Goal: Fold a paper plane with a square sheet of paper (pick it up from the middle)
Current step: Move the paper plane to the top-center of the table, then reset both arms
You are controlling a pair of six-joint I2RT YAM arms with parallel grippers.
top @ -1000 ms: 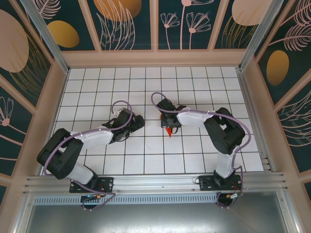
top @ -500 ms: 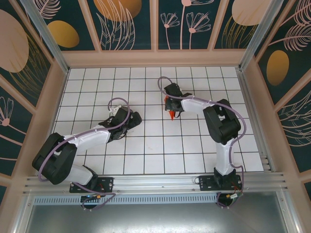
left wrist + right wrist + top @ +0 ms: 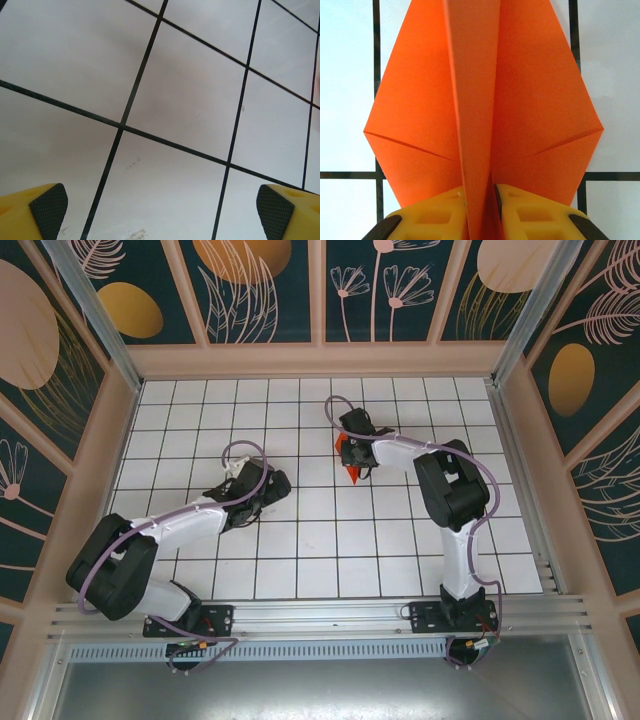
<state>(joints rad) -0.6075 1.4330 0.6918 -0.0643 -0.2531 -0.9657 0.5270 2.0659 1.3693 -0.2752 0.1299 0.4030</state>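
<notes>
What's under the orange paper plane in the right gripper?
White tiled table with black grid lines shows around the paper plane, its centre fold between the right gripper's opening fingers. The tiles directly beneath its wings are covered.

Left arm (image 3: pixel 190 525): stretched low and inward
Left hand (image 3: pixel 160 212): spread wide, pads (image 3: pixel 47 205) far apart
Right arm (image 3: pixel 450 500): folded at the elbow
Right hand (image 3: pixel 480 196): slightly open and opening around the paper plane's centre fold

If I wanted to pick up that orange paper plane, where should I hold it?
Probably the raised centre fold of the paper plane, coming in along its length as the right gripper does, with fingers on either side. That ridge looks doubled and stiff, while the wings spread flat and thin.
</notes>
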